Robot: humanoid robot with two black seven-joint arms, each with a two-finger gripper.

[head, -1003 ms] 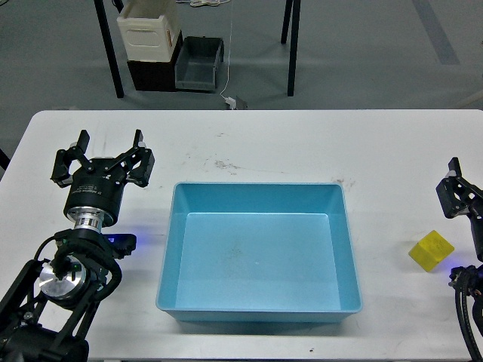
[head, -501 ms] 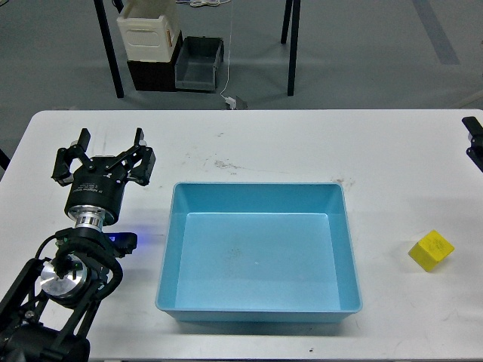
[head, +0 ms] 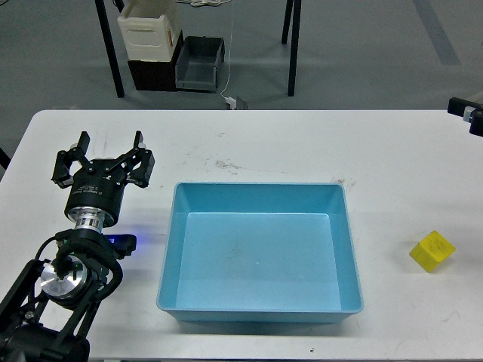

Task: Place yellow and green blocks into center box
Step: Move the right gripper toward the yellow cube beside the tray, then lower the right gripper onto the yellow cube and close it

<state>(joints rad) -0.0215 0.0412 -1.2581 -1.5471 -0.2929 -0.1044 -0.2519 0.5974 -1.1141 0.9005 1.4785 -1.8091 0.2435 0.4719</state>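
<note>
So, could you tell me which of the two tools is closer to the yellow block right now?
The right tool, barely visible at the right edge, is closer. The yellow block lies right of the box; the left tool is across it.

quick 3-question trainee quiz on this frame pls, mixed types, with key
1. True or false: the yellow block already lies inside the blue box.
2. The left gripper is: A) open and holding nothing, B) shut on a block, C) out of view.
3. Fill in: the yellow block sits on the white table to the ___ of the box, as seen from the head view.

Key
1. False: it rests on the table, apart from the box, which holds nothing.
2. A
3. right
</note>
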